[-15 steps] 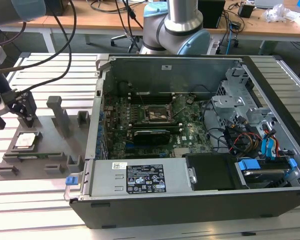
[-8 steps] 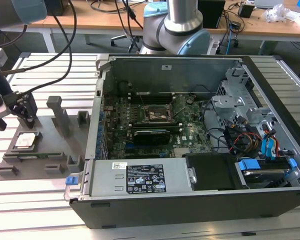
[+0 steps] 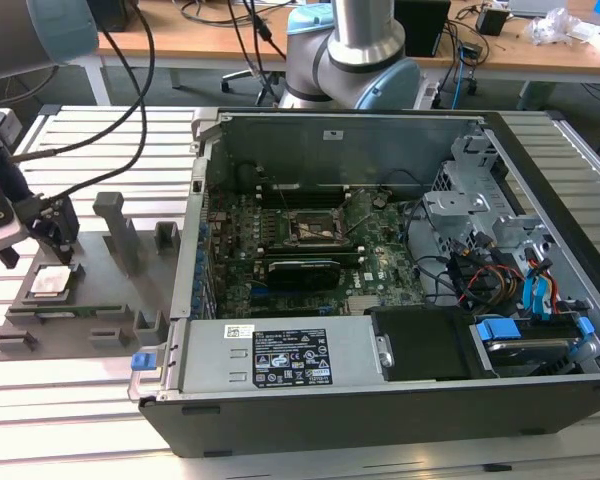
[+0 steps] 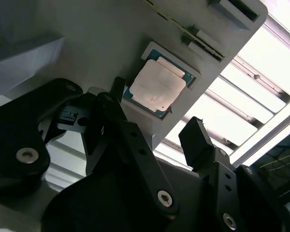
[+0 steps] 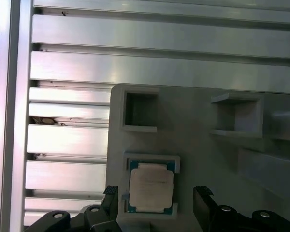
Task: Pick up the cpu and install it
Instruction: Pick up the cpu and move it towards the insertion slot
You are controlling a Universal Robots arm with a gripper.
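The black two-fingered gripper (image 5: 156, 195) stands wide open and holds nothing. Its two fingers (image 5: 111, 197) are spread wider than the chip and sit one on either side of it. In the second wrist view the gripper (image 4: 155, 115) shows both black fingertips hanging close over the plate. Whether they touch its surface is hard to judge from this angle; they seem to be just clear of it.

Between the fingers lies the cpu (image 5: 151, 187), a small flat square chip with a silvery-white metal top and a thin coloured edge. It sits flat in a shallow raised-rim recess (image 4: 195, 73) of a grey plastic fixture plate (image 5: 208, 159). Two square pockets (image 5: 140, 111) are moulded into the same plate just beyond the chip.

In the exterior view the gripper (image 3: 40, 245) is at the exterior view's left, directly over the cpu (image 3: 52, 280). The grey fixture plate (image 3: 100, 290) lies on a slatted aluminium table (image 3: 80, 400). Well apart from the chip, toward the exterior view's right, an open black computer case (image 3: 380, 410) lies on its side. Inside it is a green motherboard (image 3: 380, 265) carrying a dark square metal socket frame (image 3: 315, 228), with a long black card (image 3: 302, 272) just beside the frame. A silver power supply box (image 3: 280, 355) sits along the case's near wall.
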